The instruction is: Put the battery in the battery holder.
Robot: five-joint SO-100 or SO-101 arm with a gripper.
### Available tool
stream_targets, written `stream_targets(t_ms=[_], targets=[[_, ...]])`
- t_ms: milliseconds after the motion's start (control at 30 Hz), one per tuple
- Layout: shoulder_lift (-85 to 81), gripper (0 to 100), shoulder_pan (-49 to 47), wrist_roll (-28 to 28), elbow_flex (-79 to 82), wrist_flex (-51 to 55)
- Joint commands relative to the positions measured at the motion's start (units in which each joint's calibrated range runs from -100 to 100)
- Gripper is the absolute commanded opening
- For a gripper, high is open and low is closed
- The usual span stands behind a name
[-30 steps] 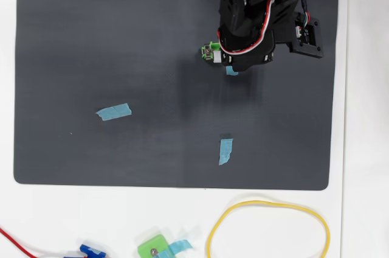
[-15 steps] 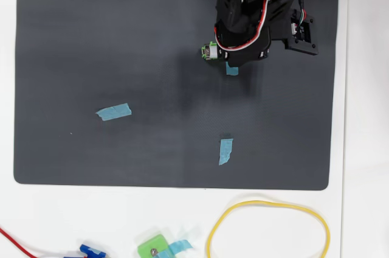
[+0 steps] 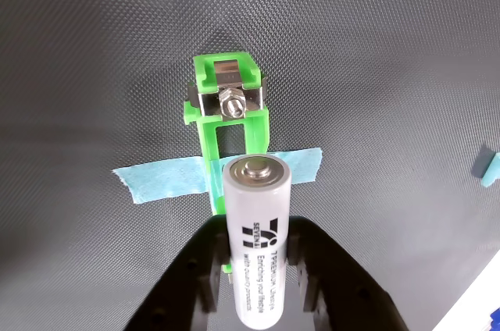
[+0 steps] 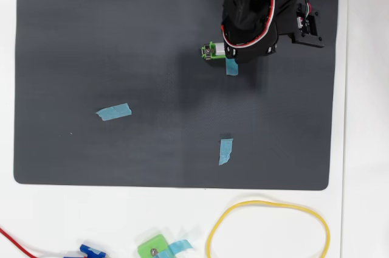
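In the wrist view the battery [image 3: 258, 247], a white-silver cylinder with dark print, is clamped between my gripper's [image 3: 258, 257] black fingers [image 3: 205, 268]. It hangs tilted over the near half of the battery holder [image 3: 227, 104]. The holder is a narrow green frame with a metal end and bolt, held to the mat by a blue tape strip [image 3: 164, 181]. In the overhead view only the holder's left end, the battery's white end and a bit of tape [image 4: 231, 67] show beside the arm [image 4: 258, 11]. The arm covers the rest of the battery and the fingers there.
Two loose blue tape pieces [image 4: 113, 112] [image 4: 225, 151] lie on the dark mat [image 4: 121, 39]. On the white table below the mat are a yellow band loop [image 4: 267, 227], a squarish green piece [image 4: 153, 247], a blue part [image 4: 91, 250] and a red wire [image 4: 18, 244].
The arm has shifted a little to the right in the overhead view, so more of the blue tape strip shows. The holder has not moved.
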Motion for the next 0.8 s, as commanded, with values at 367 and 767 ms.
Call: stream_targets(t_ms=[367, 767], targets=[[-1.83, 0, -2.28, 0.14, -0.14, -0.50], [-1.83, 0, -1.76, 0.14, -0.05, -0.42]])
